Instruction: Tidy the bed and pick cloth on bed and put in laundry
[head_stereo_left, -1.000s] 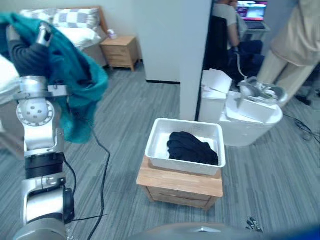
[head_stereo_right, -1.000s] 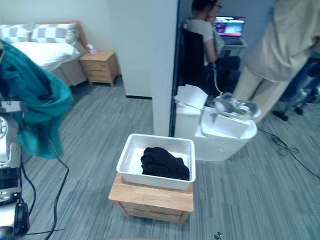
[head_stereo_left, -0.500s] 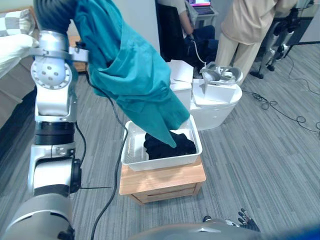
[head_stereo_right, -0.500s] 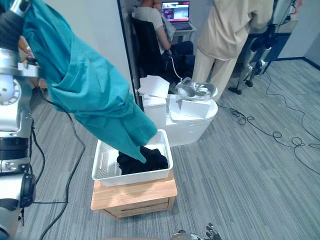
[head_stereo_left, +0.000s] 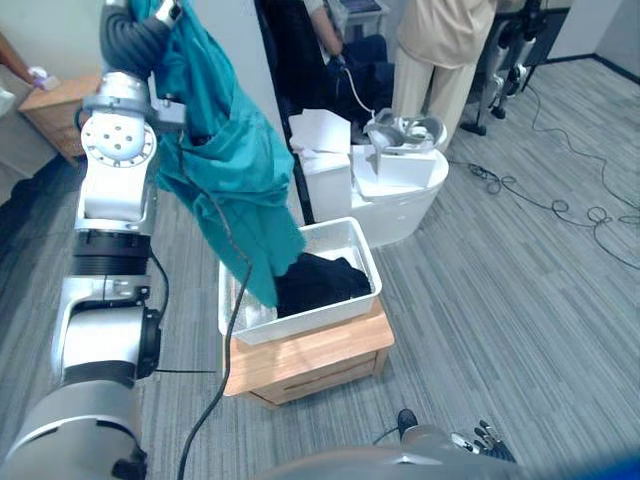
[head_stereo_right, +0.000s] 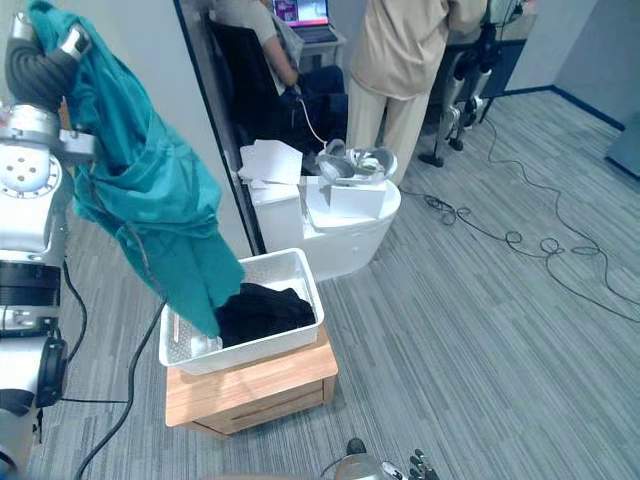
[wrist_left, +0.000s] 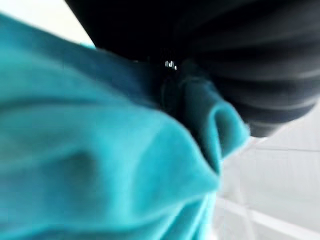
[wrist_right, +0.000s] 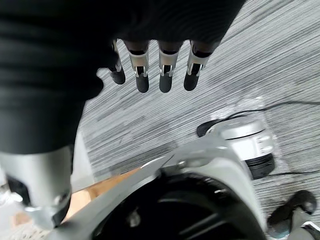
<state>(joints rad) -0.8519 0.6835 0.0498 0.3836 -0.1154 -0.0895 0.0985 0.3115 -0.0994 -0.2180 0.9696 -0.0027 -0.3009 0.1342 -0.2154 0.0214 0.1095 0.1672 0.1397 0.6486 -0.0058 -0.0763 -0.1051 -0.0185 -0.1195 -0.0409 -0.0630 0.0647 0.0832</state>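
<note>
Left eye view, left hand (head_stereo_left: 138, 28): raised high at the upper left, buried in the top of the cloth; whether it is clenched cannot be told.
Left eye view, teal cloth (head_stereo_left: 228, 150): hangs from the left hand in a long drape, its lowest end reaching down inside the basket, just beside the black cloth.
Left eye view, white basket (head_stereo_left: 312, 318): sits on the desk, below the drape.
Left eye view, black cloth (head_stereo_left: 318, 280): heaped in the basket's right half.
Left eye view, desk (head_stereo_left: 325, 358): low and wooden, standing on the grey striped floor (head_stereo_left: 500, 290).
Left eye view, right hand (head_stereo_left: 487, 441): low at the bottom edge, well apart from the basket.
Right eye view, people: a standing person (head_stereo_right: 405, 50) in beige and a seated person (head_stereo_right: 245, 15) at a laptop (head_stereo_right: 305, 12), both beyond the basket.
Right eye view, headset (head_stereo_right: 355, 162): lies on a white rounded container (head_stereo_right: 350, 230) near the basket's far side.
Left wrist view, teal cloth (wrist_left: 100, 165): bunched against the dark cover of the left hand (wrist_left: 235, 55); the grip is hidden.
Right wrist view, right hand (wrist_right: 150, 20): fingers (wrist_right: 142, 70) straight and relaxed, holding nothing, with floor (wrist_right: 225, 115) past them.
</note>
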